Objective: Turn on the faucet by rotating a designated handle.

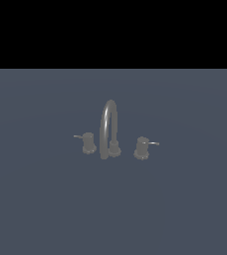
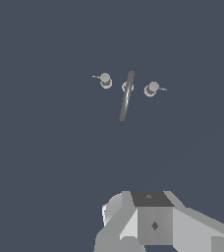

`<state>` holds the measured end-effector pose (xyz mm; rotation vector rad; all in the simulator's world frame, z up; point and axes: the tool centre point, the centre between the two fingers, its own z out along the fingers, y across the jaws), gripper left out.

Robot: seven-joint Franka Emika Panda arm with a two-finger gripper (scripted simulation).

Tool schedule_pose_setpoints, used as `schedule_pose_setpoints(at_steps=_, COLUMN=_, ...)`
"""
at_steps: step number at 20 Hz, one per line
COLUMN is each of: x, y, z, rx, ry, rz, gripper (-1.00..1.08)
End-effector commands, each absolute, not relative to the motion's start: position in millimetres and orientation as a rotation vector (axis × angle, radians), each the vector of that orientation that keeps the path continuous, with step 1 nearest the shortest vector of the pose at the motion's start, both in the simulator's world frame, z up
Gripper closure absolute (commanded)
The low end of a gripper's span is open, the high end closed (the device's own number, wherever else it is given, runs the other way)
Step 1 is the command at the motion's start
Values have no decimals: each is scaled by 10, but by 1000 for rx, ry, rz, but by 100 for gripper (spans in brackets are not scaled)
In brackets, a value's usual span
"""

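The faucet (image 1: 109,130) is dull grey, with a tall arched spout on a round base, standing on a flat blue-grey surface. The handle (image 1: 88,143) is the squat knob toward the exterior view's left of the spout, its thin dim lever pointing away from the spout. In the wrist view the faucet (image 2: 126,96) is seen from high above, with the handle (image 2: 105,79) beside it. Only grey blocky parts of my gripper (image 2: 153,221) show in the wrist view, far from the faucet. Its fingertips are not visible. The arm is out of the exterior view.
A twin knob (image 1: 142,148) with a brighter, shinier lever stands on the spout's other side, also seen from above as the twin knob (image 2: 151,89). The blue-grey surface (image 1: 46,199) stretches around the set on all sides.
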<state>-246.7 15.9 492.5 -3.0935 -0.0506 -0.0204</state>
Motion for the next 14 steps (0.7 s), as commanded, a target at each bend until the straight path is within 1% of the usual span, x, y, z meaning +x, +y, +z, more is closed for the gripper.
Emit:
schedule_pose_setpoints(at_steps=1, x=-2468, y=183, z=4914, rx=-3088, ry=-57, rz=-11, gripper=108)
schedule_pose_setpoints(at_steps=8, x=-2408, y=199, z=4890, rx=-3077, ry=-29, rz=-8, gripper=108)
schedule_pose_setpoints(at_steps=14, x=-2211, y=274, z=4797, rx=-3036, ry=59, rz=14, gripper=108)
